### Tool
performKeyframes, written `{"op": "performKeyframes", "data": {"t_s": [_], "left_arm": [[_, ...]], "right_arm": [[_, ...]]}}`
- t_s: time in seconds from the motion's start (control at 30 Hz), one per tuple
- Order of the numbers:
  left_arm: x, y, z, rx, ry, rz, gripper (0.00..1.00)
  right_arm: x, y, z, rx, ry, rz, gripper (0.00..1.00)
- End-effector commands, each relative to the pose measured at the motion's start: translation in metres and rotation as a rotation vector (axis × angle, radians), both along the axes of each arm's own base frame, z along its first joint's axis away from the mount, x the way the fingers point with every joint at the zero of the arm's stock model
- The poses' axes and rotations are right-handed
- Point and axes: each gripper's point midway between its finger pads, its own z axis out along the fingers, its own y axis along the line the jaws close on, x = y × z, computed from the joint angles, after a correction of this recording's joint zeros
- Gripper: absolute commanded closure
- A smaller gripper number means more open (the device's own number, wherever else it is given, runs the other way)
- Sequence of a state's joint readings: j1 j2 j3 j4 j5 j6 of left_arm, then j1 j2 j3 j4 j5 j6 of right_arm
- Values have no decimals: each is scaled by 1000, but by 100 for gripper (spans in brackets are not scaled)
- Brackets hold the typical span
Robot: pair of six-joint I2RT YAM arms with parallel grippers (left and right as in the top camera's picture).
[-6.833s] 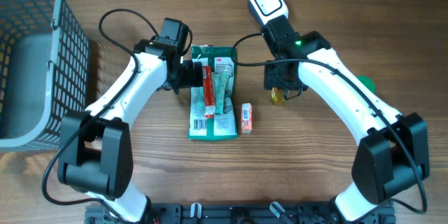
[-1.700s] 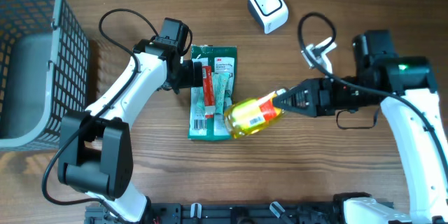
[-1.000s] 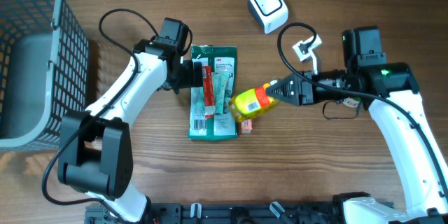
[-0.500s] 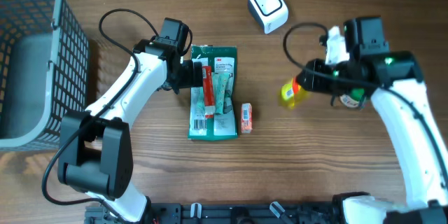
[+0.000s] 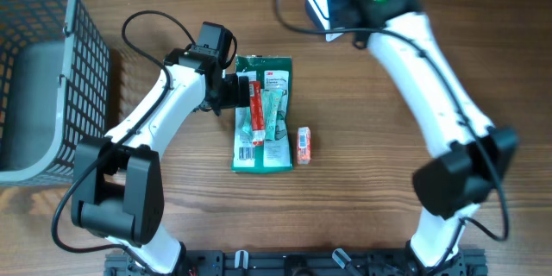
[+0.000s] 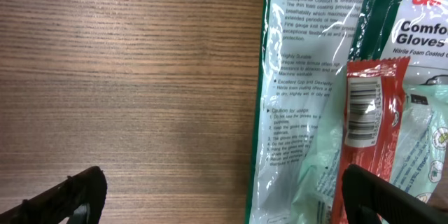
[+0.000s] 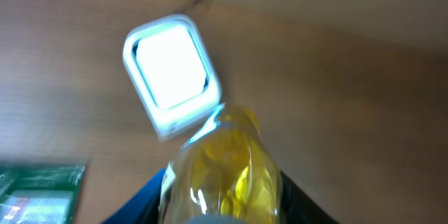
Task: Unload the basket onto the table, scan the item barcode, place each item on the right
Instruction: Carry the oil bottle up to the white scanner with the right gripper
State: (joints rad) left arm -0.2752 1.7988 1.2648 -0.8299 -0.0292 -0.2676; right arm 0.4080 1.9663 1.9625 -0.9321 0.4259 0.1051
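A: Right gripper (image 7: 220, 206)?

B: Clamped on a yellow bottle (image 7: 220, 157), one dark finger down each side of it.

A: And the bottle's whereabouts?

B: At the far edge of the table (image 5: 388, 190), right in front of the white scanner (image 7: 171, 73) and overlapping its lower corner in the wrist view. Touching or just clear of it, impossible to tell. Blurred, too, with no readable label or barcode. From overhead, hidden under the right arm, with only part of the scanner showing.

A: Left gripper (image 6: 231, 196)?

B: Spread wide, holding nothing. One finger over bare wood, the other over a red packet (image 6: 371, 112) lying on the green glove pack (image 6: 315, 112), barcode side up.

A: Anything else on the wood?

B: A small orange box (image 5: 303, 144) just beside the pack's right edge, well apart from the scanner. A grey basket (image 5: 86, 69) at the far left.
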Motion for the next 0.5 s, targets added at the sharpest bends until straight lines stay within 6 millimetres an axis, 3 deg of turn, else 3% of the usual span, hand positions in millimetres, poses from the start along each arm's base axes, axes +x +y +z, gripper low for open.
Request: {"op": "performKeyframes", "data": {"t_s": [0.0,0.2,0.37,0.47], "left_arm": [[-1,0,4,2,-13,0,0],[-1,0,4,2,-13,-1,0],[-1,0,4,2,-13,-1,0],[-1,0,4,3,-13,-1,0]], "right_arm": [[30,1,14,-369,-163,-48,79],[59,32,-25,-614,-207,-15,78],[77,32,-58,-802,-187,-15,78],[81,38,-74,-823,-172,11,78]]}}
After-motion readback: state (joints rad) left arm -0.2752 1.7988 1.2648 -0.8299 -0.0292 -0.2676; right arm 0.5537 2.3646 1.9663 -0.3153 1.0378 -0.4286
